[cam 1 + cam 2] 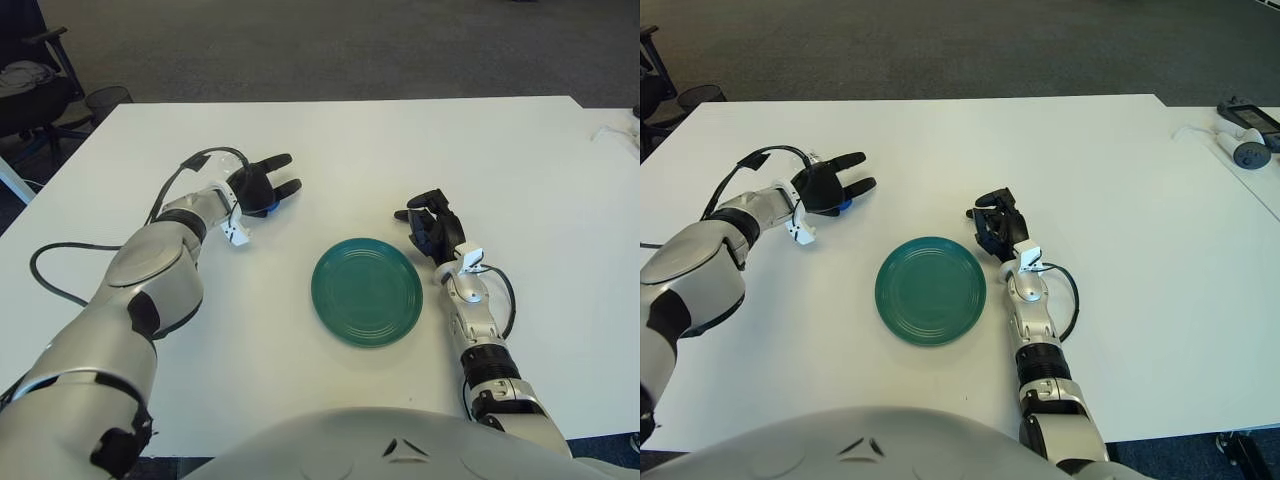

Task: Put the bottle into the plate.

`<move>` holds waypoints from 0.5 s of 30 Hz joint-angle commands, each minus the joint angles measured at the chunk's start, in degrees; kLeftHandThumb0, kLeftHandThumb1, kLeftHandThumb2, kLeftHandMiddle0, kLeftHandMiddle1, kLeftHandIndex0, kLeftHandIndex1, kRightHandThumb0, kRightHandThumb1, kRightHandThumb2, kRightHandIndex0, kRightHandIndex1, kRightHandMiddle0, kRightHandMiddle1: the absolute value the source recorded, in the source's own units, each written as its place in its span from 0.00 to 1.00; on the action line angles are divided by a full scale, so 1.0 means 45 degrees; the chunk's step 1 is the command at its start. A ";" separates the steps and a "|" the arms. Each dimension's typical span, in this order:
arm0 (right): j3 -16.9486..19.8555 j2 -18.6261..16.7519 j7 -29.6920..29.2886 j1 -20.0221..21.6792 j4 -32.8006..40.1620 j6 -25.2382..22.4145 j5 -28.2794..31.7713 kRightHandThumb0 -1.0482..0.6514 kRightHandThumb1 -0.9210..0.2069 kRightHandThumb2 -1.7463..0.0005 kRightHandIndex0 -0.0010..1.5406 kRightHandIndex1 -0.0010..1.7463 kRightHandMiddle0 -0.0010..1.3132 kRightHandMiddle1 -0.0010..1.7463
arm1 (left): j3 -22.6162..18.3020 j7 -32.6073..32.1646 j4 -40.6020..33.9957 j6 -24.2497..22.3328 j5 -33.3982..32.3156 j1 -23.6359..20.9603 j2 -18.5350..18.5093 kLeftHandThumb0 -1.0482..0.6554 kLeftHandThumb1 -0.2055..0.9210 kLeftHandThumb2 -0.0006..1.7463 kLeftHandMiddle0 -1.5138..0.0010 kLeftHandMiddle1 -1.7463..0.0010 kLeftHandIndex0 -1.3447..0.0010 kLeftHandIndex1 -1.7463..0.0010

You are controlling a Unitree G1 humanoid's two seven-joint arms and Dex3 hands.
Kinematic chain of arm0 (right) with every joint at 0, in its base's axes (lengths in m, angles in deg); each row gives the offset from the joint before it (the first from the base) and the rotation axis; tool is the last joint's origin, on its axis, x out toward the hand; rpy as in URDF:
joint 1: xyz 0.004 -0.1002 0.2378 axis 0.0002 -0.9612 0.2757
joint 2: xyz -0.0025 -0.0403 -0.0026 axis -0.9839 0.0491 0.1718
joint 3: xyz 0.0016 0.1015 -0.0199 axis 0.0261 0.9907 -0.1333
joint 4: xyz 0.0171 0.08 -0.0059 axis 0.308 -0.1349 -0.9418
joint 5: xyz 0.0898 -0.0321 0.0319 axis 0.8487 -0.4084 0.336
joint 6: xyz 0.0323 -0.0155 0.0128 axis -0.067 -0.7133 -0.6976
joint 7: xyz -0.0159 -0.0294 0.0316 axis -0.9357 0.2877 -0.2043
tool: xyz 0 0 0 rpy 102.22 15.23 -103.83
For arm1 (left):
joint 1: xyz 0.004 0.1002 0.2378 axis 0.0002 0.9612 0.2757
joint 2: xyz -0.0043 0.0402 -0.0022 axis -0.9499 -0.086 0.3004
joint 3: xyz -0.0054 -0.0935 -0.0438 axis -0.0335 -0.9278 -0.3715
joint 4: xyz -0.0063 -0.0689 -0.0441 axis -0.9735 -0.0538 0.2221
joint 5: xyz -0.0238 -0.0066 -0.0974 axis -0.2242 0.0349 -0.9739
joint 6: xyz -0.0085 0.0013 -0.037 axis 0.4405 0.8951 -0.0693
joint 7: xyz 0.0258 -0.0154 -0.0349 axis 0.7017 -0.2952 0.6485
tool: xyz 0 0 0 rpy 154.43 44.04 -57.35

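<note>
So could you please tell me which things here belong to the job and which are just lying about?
Job:
- blue object, probably the bottle, mostly hidden under left hand
- plate

Lying about:
- devices at the far right
- right hand, idle right of the plate

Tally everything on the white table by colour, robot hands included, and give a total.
Green: 1, the plate
Blue: 1, a bottle, mostly hidden under the left hand
Black: 2, the left hand and right hand
Total: 4, not counting the devices past the seam at the far right
</note>
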 commanded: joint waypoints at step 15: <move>0.0244 -0.0005 -0.0061 0.0050 -0.1618 -0.0525 0.0157 0.41 0.00 0.71 0.26 0.62 0.15 1.00 | -0.2186 0.0367 0.0071 0.0247 -0.2065 0.0936 0.0955 0.38 0.89 0.39 0.77 0.19 0.83 0.05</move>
